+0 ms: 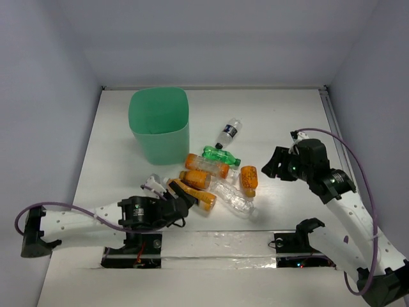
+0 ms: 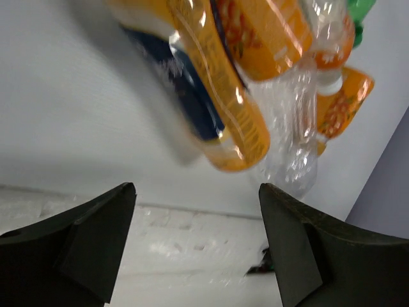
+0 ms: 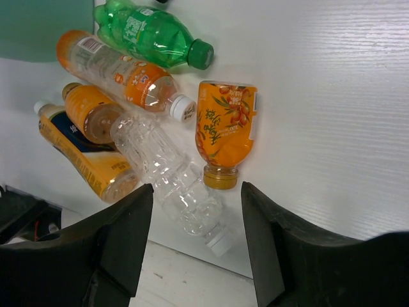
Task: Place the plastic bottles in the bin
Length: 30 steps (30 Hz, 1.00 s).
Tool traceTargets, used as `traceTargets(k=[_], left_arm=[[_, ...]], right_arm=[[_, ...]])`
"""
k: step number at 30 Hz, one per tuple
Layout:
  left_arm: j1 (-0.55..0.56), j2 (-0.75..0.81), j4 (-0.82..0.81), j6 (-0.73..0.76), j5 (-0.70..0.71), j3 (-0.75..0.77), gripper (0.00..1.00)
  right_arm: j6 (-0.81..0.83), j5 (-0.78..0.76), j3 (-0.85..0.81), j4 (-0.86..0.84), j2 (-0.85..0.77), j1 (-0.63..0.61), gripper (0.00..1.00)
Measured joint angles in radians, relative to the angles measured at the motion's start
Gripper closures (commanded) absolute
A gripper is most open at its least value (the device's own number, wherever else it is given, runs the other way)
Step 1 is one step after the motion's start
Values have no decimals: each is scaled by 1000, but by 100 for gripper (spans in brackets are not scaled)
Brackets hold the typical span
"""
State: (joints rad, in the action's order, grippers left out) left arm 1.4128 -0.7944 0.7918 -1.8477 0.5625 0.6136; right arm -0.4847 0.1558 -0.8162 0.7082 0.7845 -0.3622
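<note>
Small plastic bottles (image 1: 206,165), orange, clear and green, lie heaped just beside the tall mint-green plastic bin (image 1: 160,131). The left gripper (image 2: 197,211) and right gripper (image 3: 197,204) flank them, jaws spread and empty, seemingly poised to pick.

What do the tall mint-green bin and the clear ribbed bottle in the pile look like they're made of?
Tall mint-green bin: probably moulded plastic, matte to satin; even opaque colour, soft rounded rim, no sharp glints.
Clear ribbed bottle: thin transparent plastic, glossy; table shows through, ridges catch bright highlights.
</note>
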Motion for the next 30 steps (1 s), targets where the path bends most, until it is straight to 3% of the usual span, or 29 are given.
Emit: traceTargets(k=[4,7,13,20,25,28,30], left_arm=[[-182,-64,-141,57,-32,-28,20],[-225,-126,-204,82,-40,-29,19],[-356,-65,-336,131,-88,-121,21],[-451,-114,-404,195,-120,-159,22],[-482,-195,-474,237,-142,-163,30],[-486,-230,-504,256,-158,-164,39],[-488,-237,-523,258,-165,-177,47]], right_arm=[[16,10,0,-1,22,0,35],[26,15,0,0,22,0,34],[37,31,0,3,-2,0,34],[43,43,0,7,-5,0,30],[43,47,0,9,1,0,22],[41,47,0,4,41,0,5],[42,47,0,-10,84,0,3]])
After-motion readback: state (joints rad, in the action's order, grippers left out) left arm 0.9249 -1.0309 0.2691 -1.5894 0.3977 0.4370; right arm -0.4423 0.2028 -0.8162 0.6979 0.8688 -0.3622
